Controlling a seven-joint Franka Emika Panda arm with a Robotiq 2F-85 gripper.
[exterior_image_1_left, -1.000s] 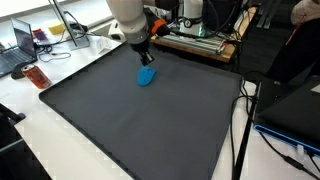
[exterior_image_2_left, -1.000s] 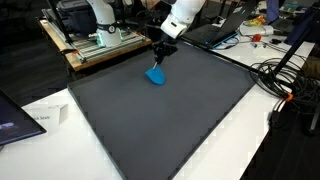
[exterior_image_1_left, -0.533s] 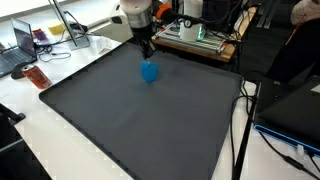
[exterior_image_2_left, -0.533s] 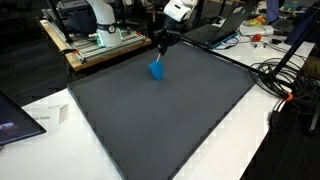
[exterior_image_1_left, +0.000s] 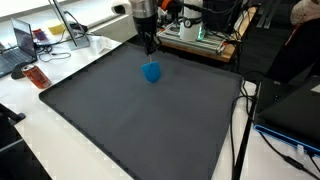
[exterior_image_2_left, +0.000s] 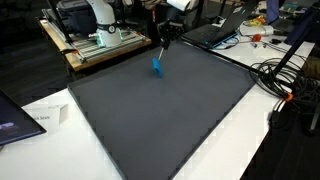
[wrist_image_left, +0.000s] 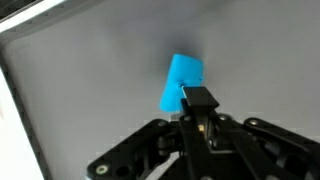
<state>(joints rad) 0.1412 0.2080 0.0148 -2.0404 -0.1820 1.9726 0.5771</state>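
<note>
A small bright blue object (exterior_image_1_left: 151, 71) (exterior_image_2_left: 157, 66) hangs on the end of a thin stick held in my gripper (exterior_image_1_left: 150, 52) (exterior_image_2_left: 162, 47) over the far part of a dark grey mat (exterior_image_1_left: 140, 130) (exterior_image_2_left: 160, 120). It looks soft and hangs off the mat. In the wrist view the blue object (wrist_image_left: 182, 82) sticks out past the black fingers, and the gripper (wrist_image_left: 197, 100) is shut on the thin stick. The arm comes down from the top in both exterior views.
The mat covers most of a white table. A metal frame with equipment (exterior_image_1_left: 200, 40) (exterior_image_2_left: 95, 40) stands just behind the gripper. An open laptop (exterior_image_1_left: 20, 45) and a red object (exterior_image_1_left: 37, 76) lie off the mat's edge. Cables (exterior_image_2_left: 285, 85) run along another side.
The gripper has risen and moved toward the back of the mat, lifting the blue object off the mat, where it lay flatter a second ago. It now hangs upright.
</note>
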